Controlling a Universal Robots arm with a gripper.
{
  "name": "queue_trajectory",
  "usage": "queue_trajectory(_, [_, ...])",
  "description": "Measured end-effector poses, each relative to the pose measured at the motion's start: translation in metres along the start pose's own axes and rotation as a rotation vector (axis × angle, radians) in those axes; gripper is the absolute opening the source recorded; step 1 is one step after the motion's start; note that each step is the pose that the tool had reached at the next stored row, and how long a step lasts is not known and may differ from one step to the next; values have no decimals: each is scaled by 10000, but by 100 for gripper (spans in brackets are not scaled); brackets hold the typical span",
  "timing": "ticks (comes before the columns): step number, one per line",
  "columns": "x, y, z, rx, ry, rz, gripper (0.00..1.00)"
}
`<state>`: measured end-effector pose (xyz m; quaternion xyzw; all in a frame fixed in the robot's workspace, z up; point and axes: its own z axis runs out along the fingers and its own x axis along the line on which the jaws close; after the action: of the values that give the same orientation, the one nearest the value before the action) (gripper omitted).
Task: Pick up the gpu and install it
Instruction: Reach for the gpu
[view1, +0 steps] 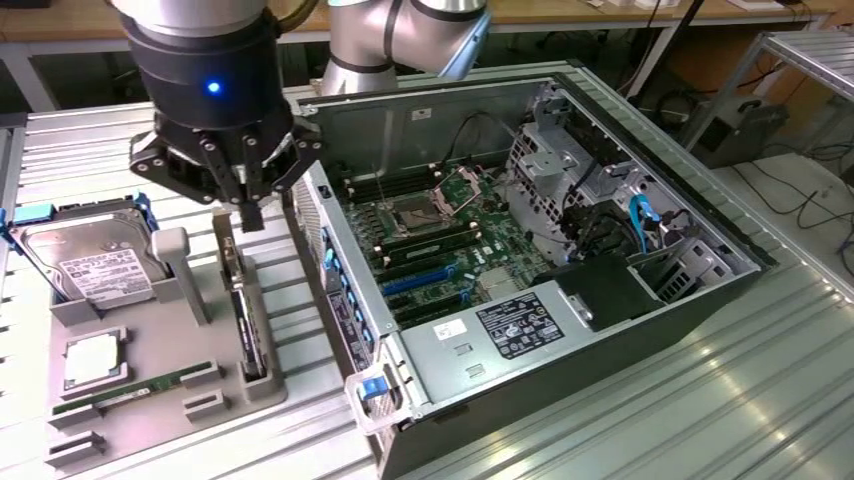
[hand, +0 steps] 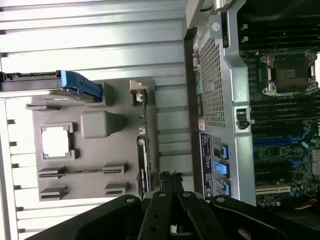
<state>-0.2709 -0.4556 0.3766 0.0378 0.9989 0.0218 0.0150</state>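
The gpu (view1: 246, 325) is a thin dark card standing on its edge in a slot of the grey holder tray (view1: 160, 340), at the exterior view's left. My gripper (view1: 250, 218) hangs just above the card's far end with its fingers shut together and nothing between them. In the wrist view the gpu (hand: 142, 160) shows edge-on as a narrow strip, and the closed gripper (hand: 169, 177) sits near one end of it, a little toward the case. The open computer case (view1: 667, 330) lies beside the tray, its motherboard (view1: 441, 245) with blue expansion slots (view1: 420, 282) exposed.
On the same tray sit a silver hard drive (view1: 87, 268) in a blue caddy, a square processor (view1: 91, 358) and a slim green memory stick (view1: 127, 390). The case wall (view1: 340, 300) rises right beside the tray. Ribbed metal table (view1: 747, 400) surrounds everything.
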Motion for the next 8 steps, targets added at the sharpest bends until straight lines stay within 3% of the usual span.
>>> queue_trajectory(4, [141, -25, 55, 1, 0, 1, 11])
queue_trajectory(8, [155, -27, 63, 16, -1, -1, 11])
